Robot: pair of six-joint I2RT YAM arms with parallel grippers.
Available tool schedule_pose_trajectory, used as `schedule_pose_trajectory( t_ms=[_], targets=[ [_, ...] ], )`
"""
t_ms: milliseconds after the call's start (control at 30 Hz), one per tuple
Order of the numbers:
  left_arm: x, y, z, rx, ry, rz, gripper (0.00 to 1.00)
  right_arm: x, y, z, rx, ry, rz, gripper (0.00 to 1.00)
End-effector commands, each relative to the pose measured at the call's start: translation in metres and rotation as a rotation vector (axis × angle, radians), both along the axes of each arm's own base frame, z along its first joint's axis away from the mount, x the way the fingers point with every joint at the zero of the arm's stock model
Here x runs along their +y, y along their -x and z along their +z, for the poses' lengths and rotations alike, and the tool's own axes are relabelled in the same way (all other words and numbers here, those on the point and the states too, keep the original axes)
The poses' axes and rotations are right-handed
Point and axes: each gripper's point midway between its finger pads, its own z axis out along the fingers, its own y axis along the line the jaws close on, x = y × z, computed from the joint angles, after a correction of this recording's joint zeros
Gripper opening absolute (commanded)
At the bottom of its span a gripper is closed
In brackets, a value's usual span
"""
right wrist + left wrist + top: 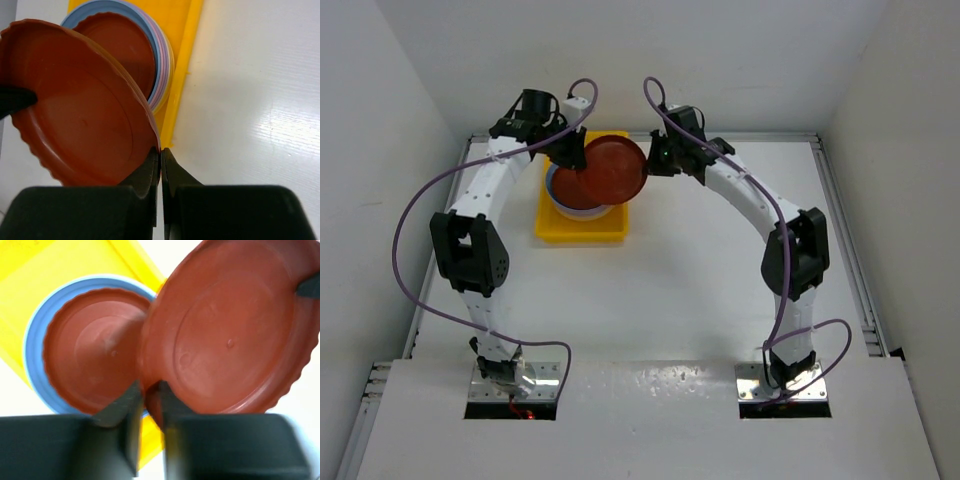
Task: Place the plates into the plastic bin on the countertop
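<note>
White countertop [700, 290], bare walls behind. L gripper [150, 395] still closing & R gripper [160, 156] pinched tight on opposite rims of one brown-red plate [615, 170], holding it tilted above the bin [580, 232], prob. to steady it for lowering. Matte plastic, round, scalloped edge. Below, the stack [90, 350] sits in the yellow low-walled bin: brown-red on blue, lavender, pink

Left gripper [150, 390], bottom centre, jaws closing on the rim of a tilted red plate [235, 330] filling the upper right. Left of frame: second red plate [95, 350] nested in blue plate [34, 340], inside yellow bin [30, 275].
</note>
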Motion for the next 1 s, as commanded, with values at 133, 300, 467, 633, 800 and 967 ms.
schedule_pose_trajectory(
  t_ms=[133, 300, 467, 633, 800, 967],
  targets=[
    [0.015, -0.009, -0.005, 0.003, -0.011, 0.072, 0.0, 0.013, 0.005, 0.029, -0.047, -0.083, 0.034, 0.2],
    [0.056, -0.037, -0.004, -0.007, -0.026, 0.238, 0.0, 0.01, 0.006, 0.02, -0.027, -0.051, 0.027, 0.64],
    [0.075, -0.052, -0.015, 0.0, -0.06, 0.304, 0.0, 0.003, 0.011, 0.02, -0.034, -0.019, 0.022, 0.67],
    [0.09, -0.06, -0.039, 0.037, -0.103, 0.361, 0.0, -0.009, 0.015, 0.015, -0.038, 0.018, 0.003, 0.67],
    [0.092, -0.061, -0.06, 0.075, -0.126, 0.36, 0.03, -0.021, 0.019, 0.016, -0.037, 0.033, -0.01, 0.67],
    [0.101, -0.062, -0.066, 0.074, -0.169, 0.385, 0.28, -0.029, 0.022, 0.014, -0.026, 0.033, -0.025, 0.67]
  ],
)
